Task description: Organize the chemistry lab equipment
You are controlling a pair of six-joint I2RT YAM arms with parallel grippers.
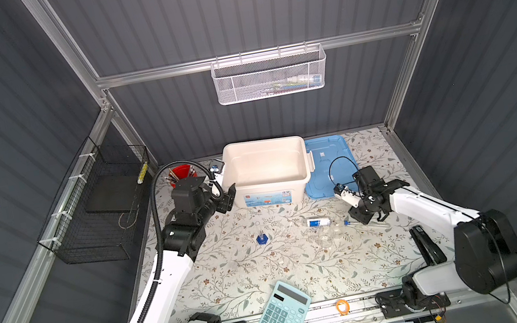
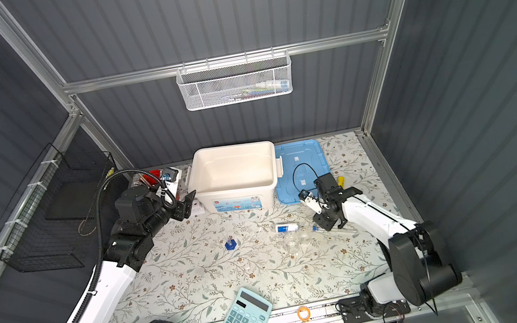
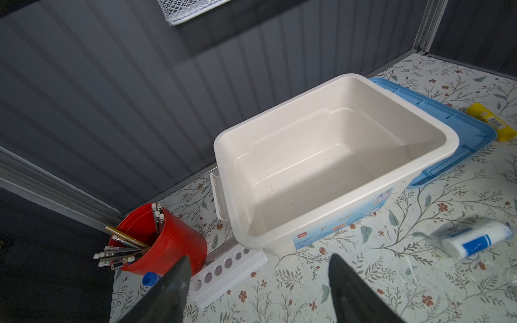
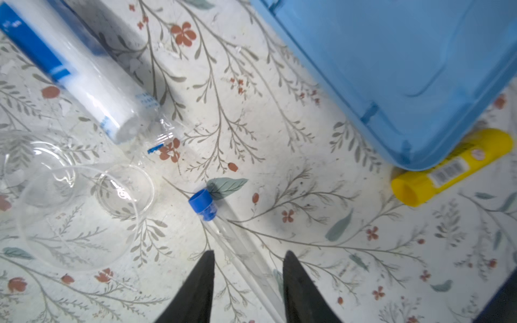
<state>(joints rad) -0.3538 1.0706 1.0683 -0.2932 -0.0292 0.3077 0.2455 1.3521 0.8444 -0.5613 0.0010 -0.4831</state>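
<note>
In the right wrist view a long clear test tube [image 4: 223, 223] with a blue cap lies on the flowered table, its body running between the fingers of my right gripper [image 4: 249, 253], which stands open just over it. Beside it rest a round clear flask [image 4: 75, 218], a small clear beaker [image 4: 124, 190] and a blue-white labelled clear vessel [image 4: 84, 75] on its side. A slim cylinder on a blue hexagonal foot [image 1: 262, 238] stands mid-table. My left gripper [image 3: 258, 257] hangs open over a white test tube rack [image 3: 232, 263], where a second blue-capped tube [image 3: 151, 278] shows.
An empty white bin [image 1: 268, 184] sits at the back with its blue lid [image 1: 326, 165] flat to its right and a yellow tube [image 4: 453, 167] at the lid's corner. Red cup of pencils [image 3: 167, 237] back left, teal calculator [image 1: 285, 312] at the front, black stapler [image 1: 426, 244] right.
</note>
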